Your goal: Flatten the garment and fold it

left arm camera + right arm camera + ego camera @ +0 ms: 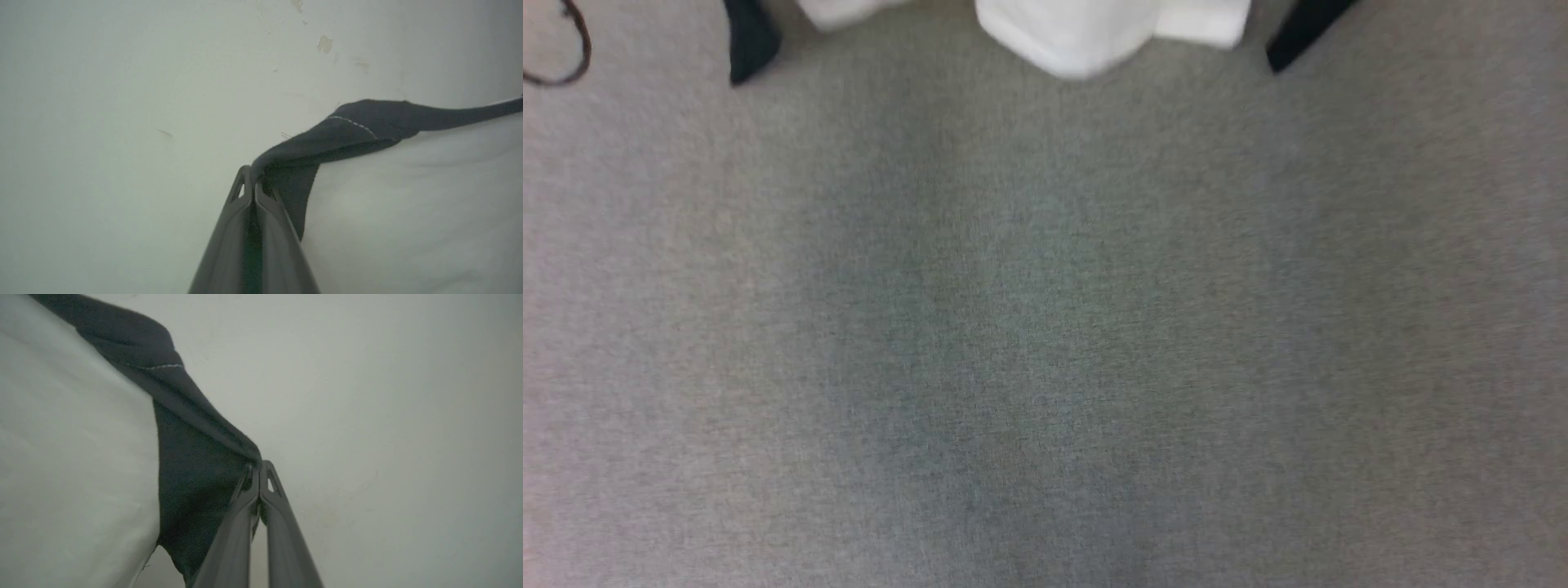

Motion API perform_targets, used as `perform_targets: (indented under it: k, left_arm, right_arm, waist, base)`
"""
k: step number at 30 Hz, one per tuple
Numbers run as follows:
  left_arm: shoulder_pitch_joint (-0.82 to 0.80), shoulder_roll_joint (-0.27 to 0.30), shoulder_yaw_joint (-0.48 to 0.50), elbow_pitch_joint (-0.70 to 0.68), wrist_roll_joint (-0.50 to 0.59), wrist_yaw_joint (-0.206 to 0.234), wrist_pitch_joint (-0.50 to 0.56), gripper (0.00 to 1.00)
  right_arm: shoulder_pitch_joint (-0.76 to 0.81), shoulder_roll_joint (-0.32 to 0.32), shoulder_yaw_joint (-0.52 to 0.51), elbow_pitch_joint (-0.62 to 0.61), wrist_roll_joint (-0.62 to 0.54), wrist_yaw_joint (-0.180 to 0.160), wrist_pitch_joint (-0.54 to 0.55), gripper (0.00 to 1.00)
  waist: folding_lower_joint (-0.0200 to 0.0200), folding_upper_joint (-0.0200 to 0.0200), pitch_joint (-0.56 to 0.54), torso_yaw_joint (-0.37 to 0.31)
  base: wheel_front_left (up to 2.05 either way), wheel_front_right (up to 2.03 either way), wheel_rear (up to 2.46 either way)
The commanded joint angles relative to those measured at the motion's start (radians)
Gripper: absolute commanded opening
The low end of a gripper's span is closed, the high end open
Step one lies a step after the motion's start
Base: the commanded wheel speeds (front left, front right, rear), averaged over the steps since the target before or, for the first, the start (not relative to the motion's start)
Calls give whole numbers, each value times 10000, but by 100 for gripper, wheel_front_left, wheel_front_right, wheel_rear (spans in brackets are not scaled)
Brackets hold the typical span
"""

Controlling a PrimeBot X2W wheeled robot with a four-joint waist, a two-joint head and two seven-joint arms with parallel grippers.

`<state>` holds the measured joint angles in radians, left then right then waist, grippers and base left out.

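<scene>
The left gripper [250, 179] and right gripper [259, 469] are each pinching shut on black sleeve cloth of the garment [1086, 33], which is hanging limp over the far side of the grey surface [1045, 327], looking thin, light and floppy, best held at its seams.

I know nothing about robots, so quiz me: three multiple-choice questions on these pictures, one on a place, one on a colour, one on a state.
1. In the head view, where does the shirt show?
A. top edge
B. middle
C. bottom edge
2. What colour is the cloth that the left pincer grips?
A. white
B. black
C. yellow
3. How does the right pincer stand?
A. wide open
B. shut on nothing
C. shut on the shirt
1 A: white cloth and black sleeve ends show at the top, grey carpet below.
2 B: black cloth runs into its closed tips.
3 C: its fingers meet on black cloth.
</scene>
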<state>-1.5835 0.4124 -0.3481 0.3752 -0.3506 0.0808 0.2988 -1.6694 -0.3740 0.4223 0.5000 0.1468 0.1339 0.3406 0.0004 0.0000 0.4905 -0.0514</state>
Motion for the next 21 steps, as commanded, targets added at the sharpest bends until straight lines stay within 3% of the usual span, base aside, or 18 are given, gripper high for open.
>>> perform_targets:
  k: [1, 9, 15, 21]
  left_arm:
    - [-278, 143, 156, 110, 130, 175, -290, 0]
    - [-680, 87, 428, 308, 124, 391, -1316, 0]
    - [345, 123, 356, 50, -220, -33, -2049, 0]
    - [2102, 373, 395, -1085, -729, -312, -2285, 0]
  right_arm:
    - [-285, -215, 40, 181, -177, -32, -150, 0]
    - [-822, -431, 498, 396, -413, -32, -757, 0]
    - [-403, -569, 1201, 238, -181, -32, -1227, 0]
    - [1003, -1081, 1520, -955, 630, -32, -1566, 0]
  waist:
    - [-4, 0, 744, 187]
    - [-4, 0, 1451, 390]
    - [-4, 0, 1805, 486]
    - [-4, 0, 1437, 526]
  base:
    - [0, 0, 0]
    - [0, 0, 0]
    - [0, 0, 0]
    - [0, 0, 0]
